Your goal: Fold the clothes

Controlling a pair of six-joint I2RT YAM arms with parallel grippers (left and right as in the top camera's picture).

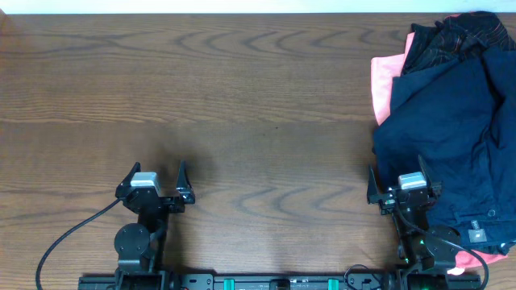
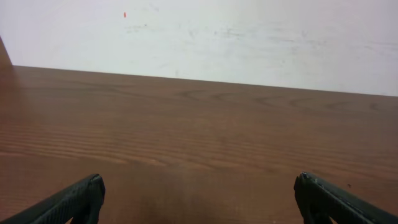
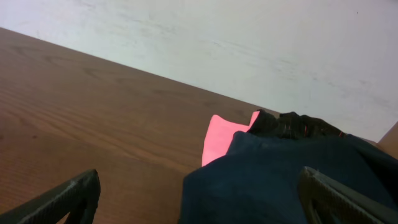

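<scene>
On the right of the table (image 1: 242,105) lies a heap of dark and pink clothes (image 1: 451,121); left tool (image 1: 156,174) and right tool (image 1: 400,179) both stand wide apart, holding nothing

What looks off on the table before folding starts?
Far right: a navy garment lies crumpled in one heap with a pink garment and a dark garment. The navy one crowds the right gripper, whose jaws stand open. Nothing else odd.

Brown wood-grain table (image 1: 242,97), white wall (image 2: 249,37) behind
</scene>
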